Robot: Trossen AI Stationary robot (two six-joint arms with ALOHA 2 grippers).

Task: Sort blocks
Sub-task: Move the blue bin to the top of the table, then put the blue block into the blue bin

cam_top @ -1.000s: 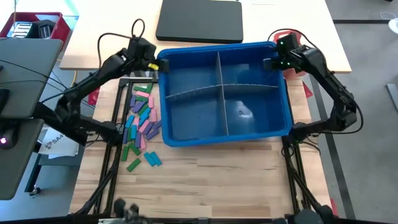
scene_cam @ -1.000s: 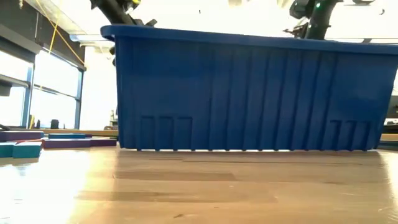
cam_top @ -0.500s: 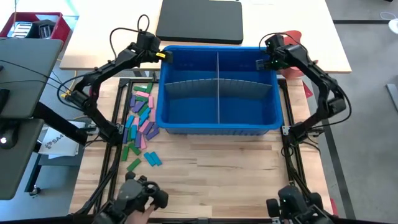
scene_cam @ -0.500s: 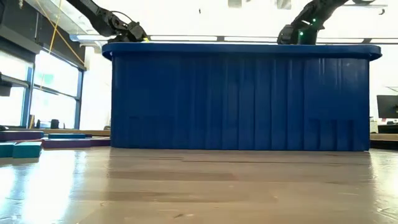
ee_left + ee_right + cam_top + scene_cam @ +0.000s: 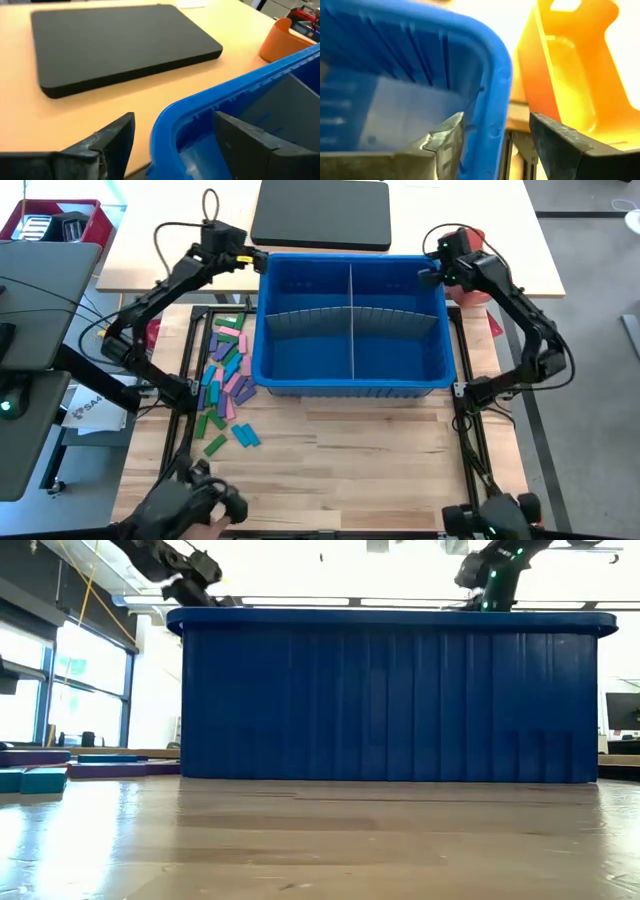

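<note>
The table (image 5: pixel 340 450) is light wood. Behind it sits a paler desk (image 5: pixel 180 230) with a flat black pad (image 5: pixel 320 212) on it. A red box (image 5: pixel 55 220) stands at the far left corner. In the low view, big windows (image 5: pixel 60 690) show on the left of the room and a bright ceiling above.

A big blue bin (image 5: pixel 352 320) sits flat in the middle of the table. Grey dividers (image 5: pixel 352 330) cut it into four parts. An orange tray (image 5: pixel 575 70) stands just beside the bin's far right corner.

The blocks (image 5: pixel 225 375) lie in a heap on the table, just left of the bin. They are green, pink, purple and blue. A few show in the low view too, far at the left edge (image 5: pixel 40 775).

The left gripper (image 5: pixel 252 258) is at the bin's far left corner. Its fingers (image 5: pixel 112 142) are spread wide, one on each side of the bin's rim, not squeezing it. The right gripper (image 5: pixel 432 272) is at the bin's far right corner. Its fingers (image 5: pixel 445 137) are also apart, one on each side of the rim. Neither gripper holds a block. The blocks are well apart from both grippers, nearer the front.

A second ago the bin was tipped up and both grippers pinched its rim. Now the bin is down flat and both grippers have let go. The blocks have not moved.
</note>
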